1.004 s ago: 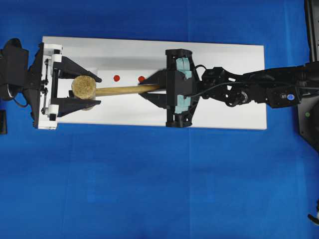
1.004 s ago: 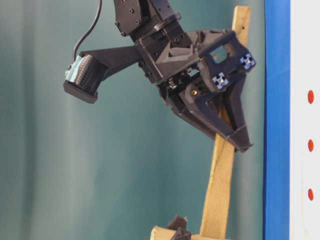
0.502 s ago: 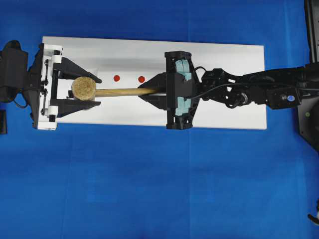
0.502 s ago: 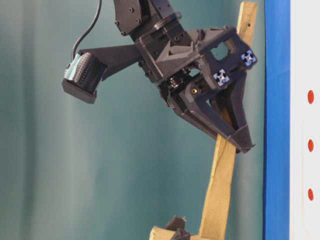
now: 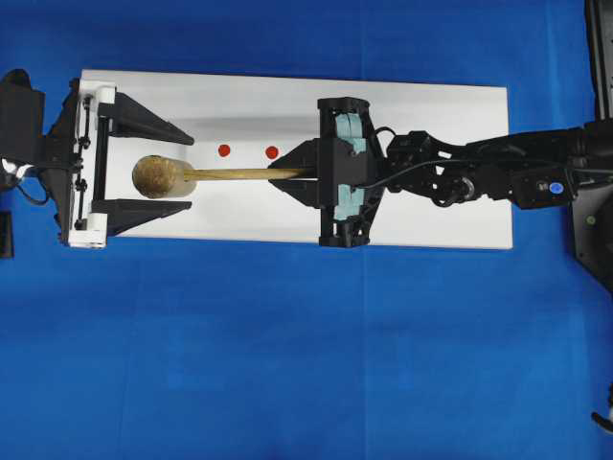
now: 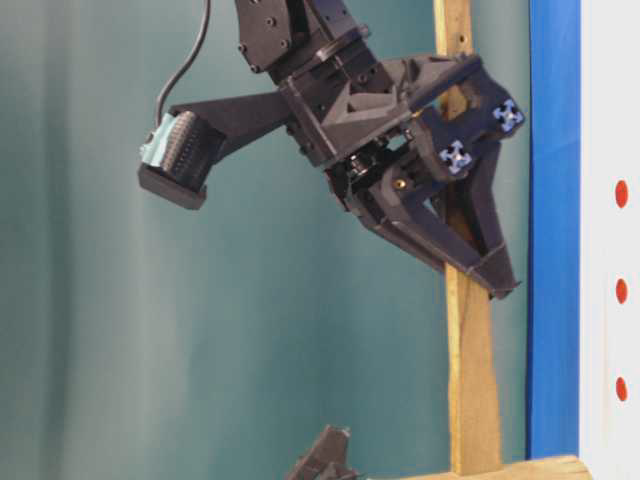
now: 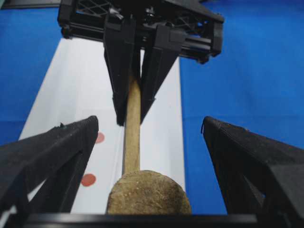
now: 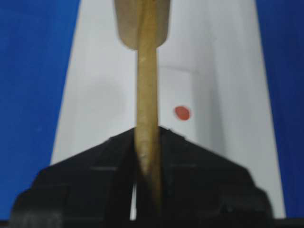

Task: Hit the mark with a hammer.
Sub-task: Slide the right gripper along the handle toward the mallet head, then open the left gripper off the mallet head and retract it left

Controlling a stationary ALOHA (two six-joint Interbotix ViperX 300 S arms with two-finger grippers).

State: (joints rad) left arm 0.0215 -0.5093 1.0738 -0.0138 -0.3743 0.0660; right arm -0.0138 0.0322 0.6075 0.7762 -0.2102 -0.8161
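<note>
We see the right arm stretched in from the right side of the overhead view, its wrist rolled, and the right gripper (image 5: 287, 174) is clamped on the handle of the hammer (image 5: 215, 174). The left gripper (image 5: 153, 175) stands at the opposite end of the white board (image 5: 431, 115) with its fingers spread wide, one on each side of the hammer head and touching neither side.

The hammer's long axis runs straight from the right gripper toward the left gripper, with the thick head at the far end from the right gripper, between the left fingers (image 7: 52, 156). Two red marks (image 5: 247, 151) lie on the board just beside the handle, between the two grippers.

The table-level view shows the handle held up off the board in the right gripper, which the overhead view cannot tell. The right wrist view shows only one red mark. The blue tabletop (image 5: 287, 355) carries the board.
</note>
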